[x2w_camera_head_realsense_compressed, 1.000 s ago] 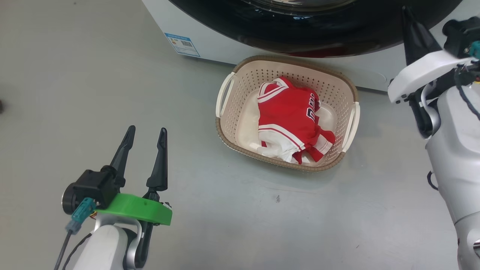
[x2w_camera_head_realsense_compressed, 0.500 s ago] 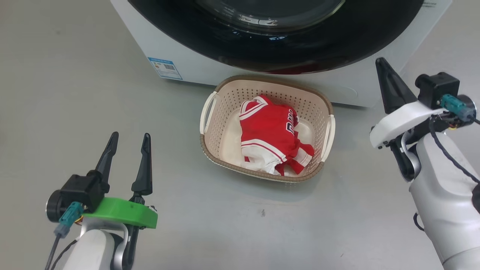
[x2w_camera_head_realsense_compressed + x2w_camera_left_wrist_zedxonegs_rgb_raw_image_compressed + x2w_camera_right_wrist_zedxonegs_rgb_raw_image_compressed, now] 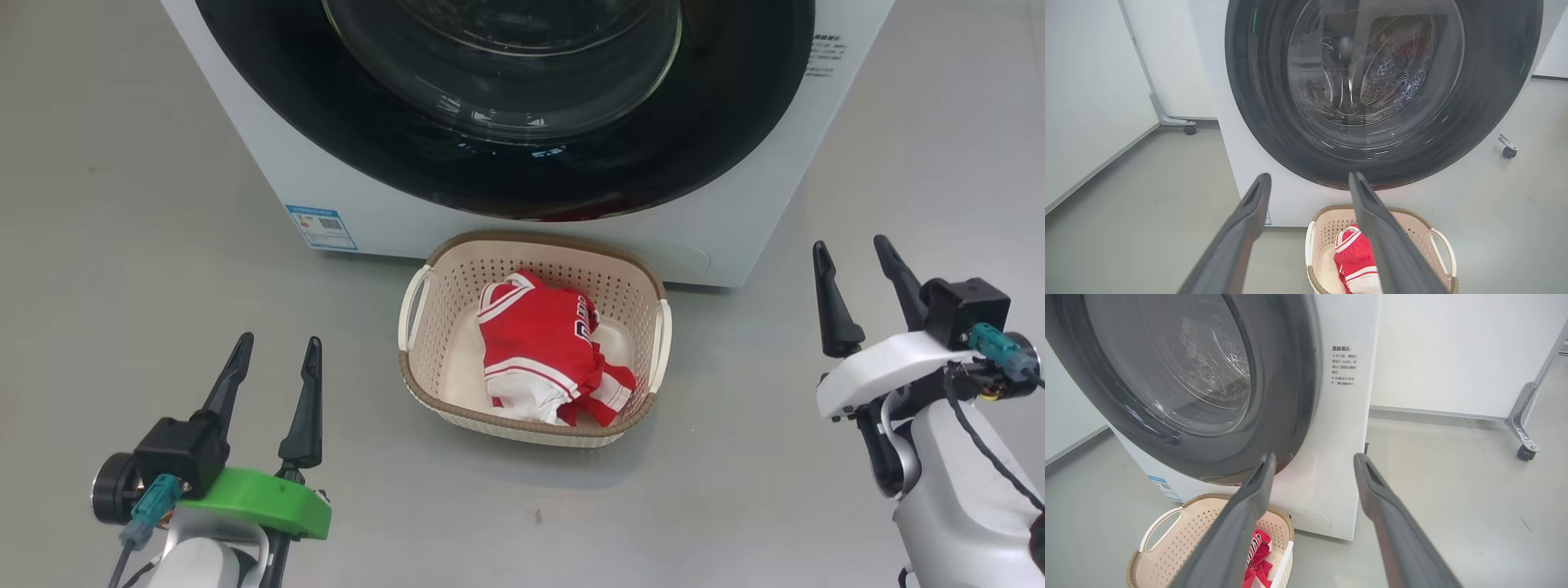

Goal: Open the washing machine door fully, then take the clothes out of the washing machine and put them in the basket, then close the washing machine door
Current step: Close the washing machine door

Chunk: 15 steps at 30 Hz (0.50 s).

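Left gripper (image 3: 277,343), 8 o'clock: fingers spread, empty. Right gripper (image 3: 851,247), 3 o'clock: likewise spread, empty. Centre: cream perforated plastic basket (image 3: 457,294) holds red white-striped clothes (image 3: 539,343). 12 o'clock: big white washing machine (image 3: 735,237), glossy black round door (image 3: 735,122) flush against it.

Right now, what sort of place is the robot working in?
Probably a test room staged as a laundry corner: a washing machine, a basket of clothes on grey floor, and white panels on wheels.
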Available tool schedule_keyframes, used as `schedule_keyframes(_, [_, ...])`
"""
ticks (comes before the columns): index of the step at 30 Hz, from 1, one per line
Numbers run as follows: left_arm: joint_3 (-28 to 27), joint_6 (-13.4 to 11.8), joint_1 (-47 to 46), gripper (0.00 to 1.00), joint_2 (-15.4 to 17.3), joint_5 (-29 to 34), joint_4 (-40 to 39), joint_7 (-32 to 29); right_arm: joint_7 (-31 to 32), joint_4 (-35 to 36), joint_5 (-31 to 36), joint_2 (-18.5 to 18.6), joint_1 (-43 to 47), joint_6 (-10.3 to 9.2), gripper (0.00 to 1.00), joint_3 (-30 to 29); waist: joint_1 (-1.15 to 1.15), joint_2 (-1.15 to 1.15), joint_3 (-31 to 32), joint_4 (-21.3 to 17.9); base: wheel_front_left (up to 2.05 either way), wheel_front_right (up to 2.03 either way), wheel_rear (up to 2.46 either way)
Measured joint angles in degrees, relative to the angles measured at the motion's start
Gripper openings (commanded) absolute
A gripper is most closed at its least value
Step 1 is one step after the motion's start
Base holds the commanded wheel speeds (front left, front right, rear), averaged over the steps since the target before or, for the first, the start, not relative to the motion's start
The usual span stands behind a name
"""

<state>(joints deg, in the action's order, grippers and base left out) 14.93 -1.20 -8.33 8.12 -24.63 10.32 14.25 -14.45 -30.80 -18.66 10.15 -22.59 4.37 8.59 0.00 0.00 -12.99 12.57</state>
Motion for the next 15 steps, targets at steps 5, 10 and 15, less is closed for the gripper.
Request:
schedule_keyframes(5, [0.03, 0.01, 1.58, 1.00, 0.71, 0.11, 0.00, 0.00, 0.00, 2.24, 0.03, -1.01, 3.99, -0.57, 1.00, -0.38, 0.00, 0.00, 2.75, -1.48, 0.00, 0.00, 0.00])
schedule_keyframes(10, [0.40, 0.08, 3.31, 1.00, 1.63, 0.65, -0.09, -0.21, 0.00, 4.63, 0.10, -1.25, 7.47, -1.56, 1.00, -0.45, 0.00, 0.00, 5.18, -3.20, 0.00, 0.00, 0.00])
schedule_keyframes(15, [0.84, 0.48, 4.43, 1.00, 1.86, 0.78, -0.57, -1.11, 0.00, 6.86, 0.11, -1.52, 10.76, -2.09, 1.00, -0.68, 0.00, 0.00, 7.19, -4.94, 0.00, 0.00, 0.00])
